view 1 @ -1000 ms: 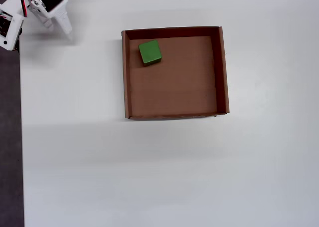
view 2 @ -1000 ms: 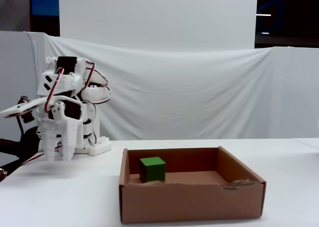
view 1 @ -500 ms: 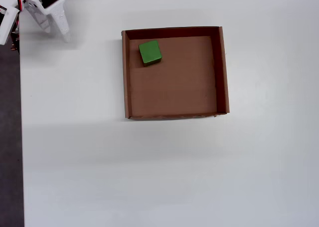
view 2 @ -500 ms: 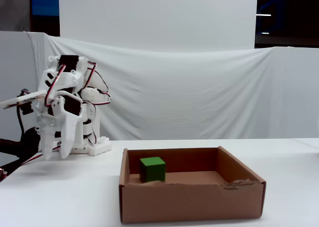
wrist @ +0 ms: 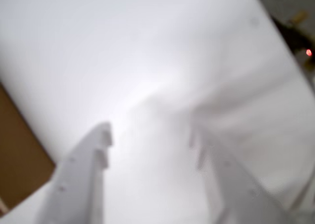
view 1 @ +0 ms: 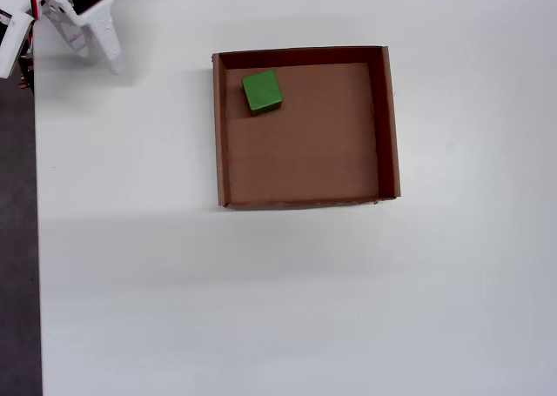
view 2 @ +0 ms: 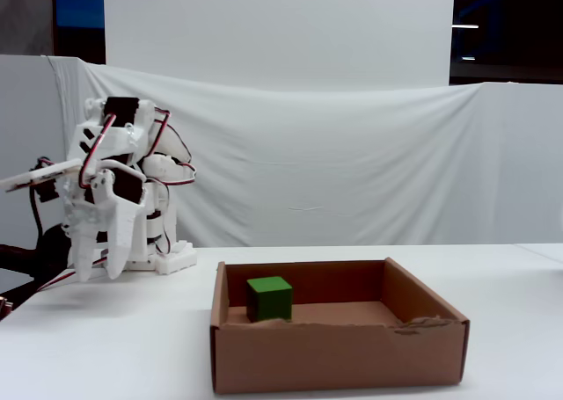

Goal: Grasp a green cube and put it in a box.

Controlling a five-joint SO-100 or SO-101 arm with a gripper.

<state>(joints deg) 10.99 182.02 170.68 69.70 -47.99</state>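
Currently my gripper is spread wide, holding nothing, above the bare white table. In the overhead view, the green cube rests inside the box, near its top-left corner.

The tabletop is being viewed straight down from overhead; the box is being faced low and near by the fixed view, and shared by both; the wrist view is being aimed closely downward.

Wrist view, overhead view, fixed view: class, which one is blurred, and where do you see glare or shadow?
Wrist view: blurred throughout, glare on the white table above the gripper. Overhead view: sharp, evenly lit. Fixed view: sharp, green cube clear in the box.
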